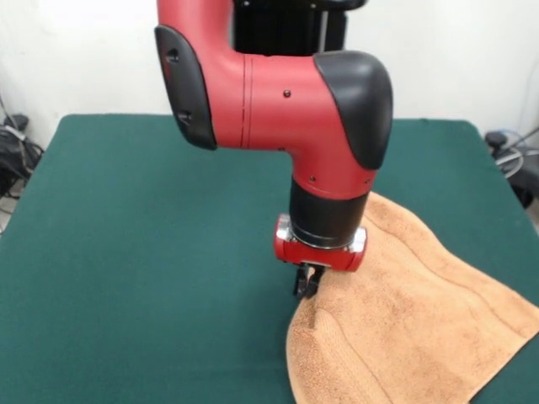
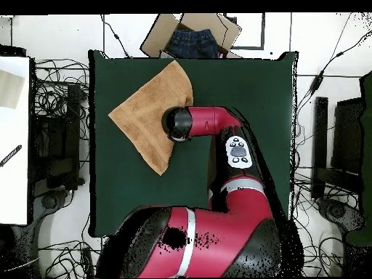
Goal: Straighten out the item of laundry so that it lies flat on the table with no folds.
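Observation:
The item of laundry (image 1: 421, 311), an orange-tan terry towel with woven bands, lies spread at the table's near right corner in the front view, running off the lower picture edge. In the overhead view the item of laundry (image 2: 145, 112) sits as a diamond near the table's top left. My gripper (image 1: 306, 288) is down at the towel's left edge, where the cloth rises in a small peak. Its fingers are shut, with a bit of the towel visible between them. From overhead the arm's wrist (image 2: 176, 123) hides the gripper. The table (image 1: 152, 252) has a dark green top.
An open cardboard box (image 2: 218, 29) holding blue jeans (image 2: 192, 42) lies past the table's (image 2: 247, 87) top edge in the overhead view. Cables and equipment ring the table on both sides. My red arm (image 2: 218, 123) stretches across the table's middle.

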Motion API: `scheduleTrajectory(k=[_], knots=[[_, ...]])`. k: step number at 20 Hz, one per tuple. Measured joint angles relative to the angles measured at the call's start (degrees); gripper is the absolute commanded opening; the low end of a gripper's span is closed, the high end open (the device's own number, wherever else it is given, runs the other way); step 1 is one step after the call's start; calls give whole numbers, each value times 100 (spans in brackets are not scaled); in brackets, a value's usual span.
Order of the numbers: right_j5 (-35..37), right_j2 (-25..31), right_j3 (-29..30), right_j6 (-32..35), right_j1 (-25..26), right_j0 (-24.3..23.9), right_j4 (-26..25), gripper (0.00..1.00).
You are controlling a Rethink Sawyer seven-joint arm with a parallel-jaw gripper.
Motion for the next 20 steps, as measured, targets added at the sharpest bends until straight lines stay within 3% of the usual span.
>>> scheduleTrajectory(k=[11,20], knots=[[-89,-151,-2,0,12,115,81,0],[-85,35,37,0,11,-96,117,0]])
